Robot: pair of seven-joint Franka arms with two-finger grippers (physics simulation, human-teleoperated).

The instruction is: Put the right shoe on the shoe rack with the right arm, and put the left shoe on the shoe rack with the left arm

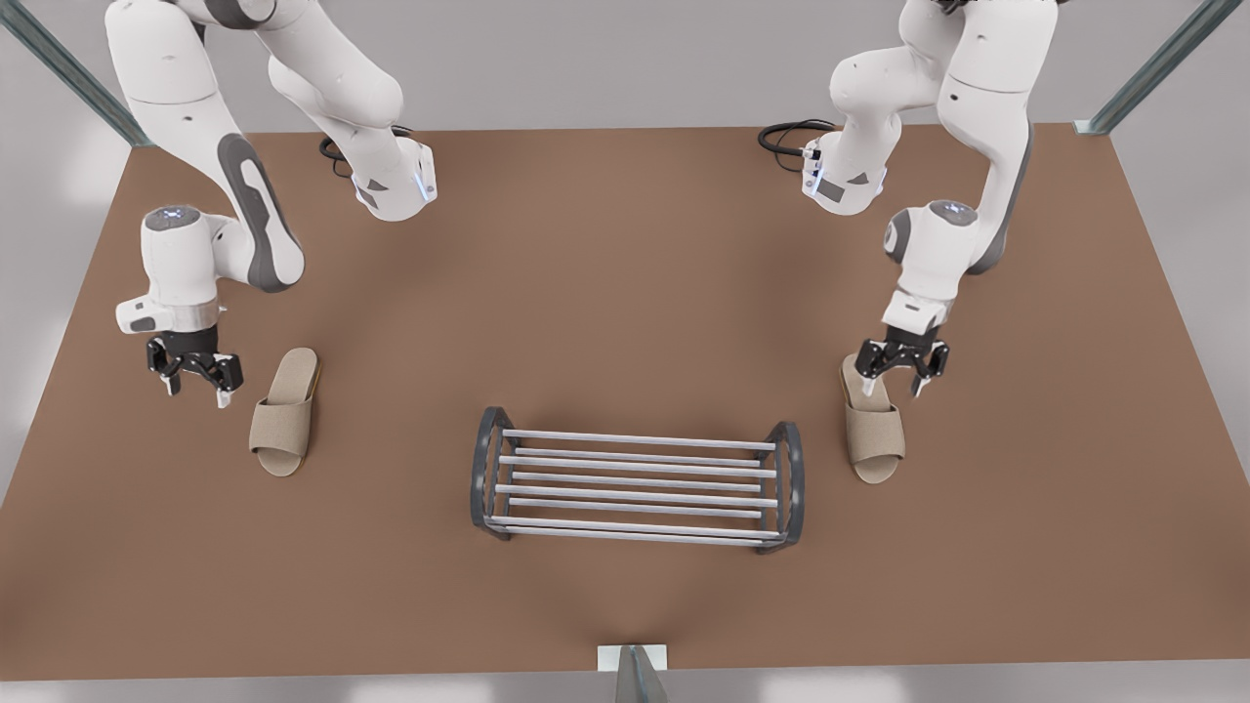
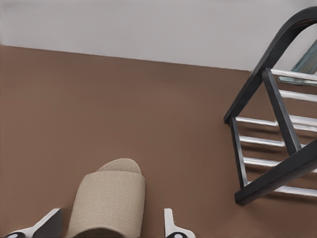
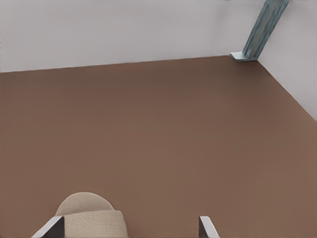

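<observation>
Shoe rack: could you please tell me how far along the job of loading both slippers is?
Done: nothing; the shoe rack holds no shoe. In hand: the open left gripper straddles the left shoe; the open right gripper hangs over the right shoe. Left: both grasps and placements.

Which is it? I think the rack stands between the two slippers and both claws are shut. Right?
The rack does stand between the left shoe and right shoe, but both claws are open: the front view shows the left claw and right claw with fingers spread.
</observation>
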